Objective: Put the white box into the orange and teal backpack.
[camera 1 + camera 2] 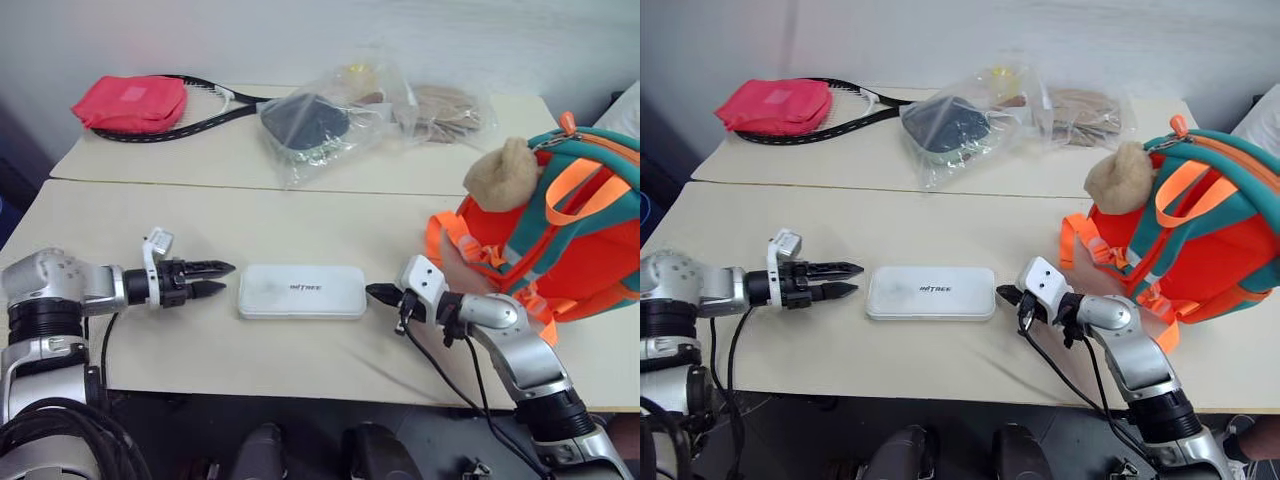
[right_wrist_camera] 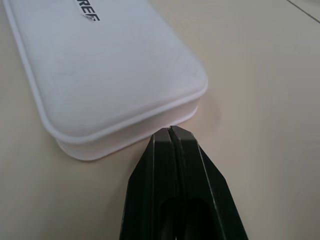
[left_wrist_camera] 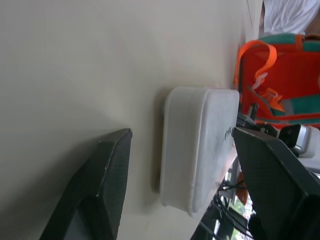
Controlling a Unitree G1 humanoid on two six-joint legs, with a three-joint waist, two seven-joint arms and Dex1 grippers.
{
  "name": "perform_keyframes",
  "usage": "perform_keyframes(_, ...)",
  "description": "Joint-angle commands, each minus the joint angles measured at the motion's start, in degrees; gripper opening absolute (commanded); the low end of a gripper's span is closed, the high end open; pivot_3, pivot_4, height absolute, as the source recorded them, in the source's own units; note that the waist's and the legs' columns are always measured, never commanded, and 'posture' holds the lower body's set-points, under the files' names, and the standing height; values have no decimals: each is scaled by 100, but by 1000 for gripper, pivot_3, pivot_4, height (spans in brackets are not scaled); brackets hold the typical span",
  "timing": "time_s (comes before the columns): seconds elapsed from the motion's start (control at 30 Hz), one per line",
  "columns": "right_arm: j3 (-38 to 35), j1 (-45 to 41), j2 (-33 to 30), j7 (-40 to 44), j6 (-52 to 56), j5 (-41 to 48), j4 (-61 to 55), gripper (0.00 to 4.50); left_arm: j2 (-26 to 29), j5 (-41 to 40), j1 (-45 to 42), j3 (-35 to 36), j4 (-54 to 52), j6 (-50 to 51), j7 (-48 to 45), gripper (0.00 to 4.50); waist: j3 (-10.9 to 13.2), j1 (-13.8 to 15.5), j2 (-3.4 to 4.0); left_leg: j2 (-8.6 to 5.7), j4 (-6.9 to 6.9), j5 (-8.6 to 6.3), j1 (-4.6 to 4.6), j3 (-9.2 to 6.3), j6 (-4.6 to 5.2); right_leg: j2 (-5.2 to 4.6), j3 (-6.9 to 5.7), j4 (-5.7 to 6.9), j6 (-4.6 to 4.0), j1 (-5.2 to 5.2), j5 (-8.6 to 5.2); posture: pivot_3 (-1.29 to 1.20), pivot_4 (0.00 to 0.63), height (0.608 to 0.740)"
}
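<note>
White box (image 1: 302,291) flat between parted left end effector (image 1: 218,279), closed, empty right end effector (image 1: 379,293)

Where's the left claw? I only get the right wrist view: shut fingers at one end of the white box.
Observer: The left claw is at the opposite end of the white box, open, just short of it.
Operator: Backpack?
Observer: The orange and teal backpack sits on the table to the robot's right, beyond the right claw.
Operator: Clutter?
Observer: A red pouch lies on a racket on the far table, well away from the box.
</note>
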Motion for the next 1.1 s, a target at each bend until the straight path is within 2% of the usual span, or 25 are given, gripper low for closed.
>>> perform_keyframes(0.03,56,-117,58,54,-158,19,-87,0,-12,176,-137,-738,235,-18,-480,3367,0,16,1,0,1,1,1,0,-1,-1,2,-2,-1,-3,0,0,150,740)
perform_keyframes(0.33,69,36,40,10,-229,10,-127,0,-65,158,-402,-1707,143,27,-1535,3367,0,26,1,-1,11,3,-8,0,-1,-2,7,-1,-2,-5,-1,0,150,740)
perform_keyframes(0.73,-44,273,-180,224,-541,19,116,0,-202,-346,-503,-1948,-689,198,-2184,3367,1,26,2,4,62,1,-70,-16,8,0,0,10,-2,-42,-1,0,150,740)
perform_keyframes(0.83,-117,344,-251,263,-636,38,182,0,-234,-612,-419,-1851,-1009,198,-2184,2777,1,27,2,3,73,-3,-71,-18,13,0,-1,10,-2,-38,-1,0,150,740)
perform_keyframes(1.0,-241,594,-340,339,-745,145,85,0,-266,-1269,-204,-1797,-1292,199,-1943,1354,1,26,2,4,76,-4,-71,-23,16,0,-2,11,-2,-35,-1,0,150,740)
perform_keyframes(1.1,-350,803,-359,431,-724,364,-147,0,-271,-1691,1,-1796,-1517,199,-1657,1324,1,26,2,4,77,-4,-71,-24,16,0,-2,11,-2,-33,-1,0,150,740)
